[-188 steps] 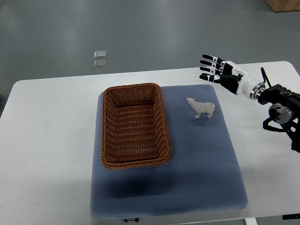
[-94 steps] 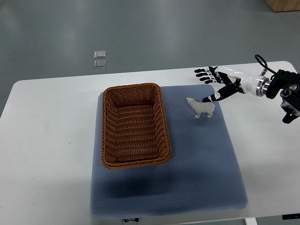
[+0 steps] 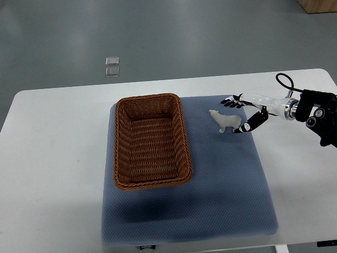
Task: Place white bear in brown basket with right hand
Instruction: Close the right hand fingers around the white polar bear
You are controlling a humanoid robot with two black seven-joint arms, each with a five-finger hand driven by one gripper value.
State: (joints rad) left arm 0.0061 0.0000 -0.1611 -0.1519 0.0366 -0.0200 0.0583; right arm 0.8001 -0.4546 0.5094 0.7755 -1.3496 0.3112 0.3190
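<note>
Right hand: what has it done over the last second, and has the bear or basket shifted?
The right hand has come down and in from above the mat's far right corner to the white bear, fingers now spread around its rear end. It has not closed on the bear or lifted it. The bear, brown basket and blue mat stayed put.

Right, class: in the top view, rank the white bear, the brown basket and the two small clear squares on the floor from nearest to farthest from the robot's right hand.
1. white bear: right beside the right hand, on the blue mat.
2. brown basket: further left on the mat.
3. clear squares: on the floor beyond the table, upper left.
</note>
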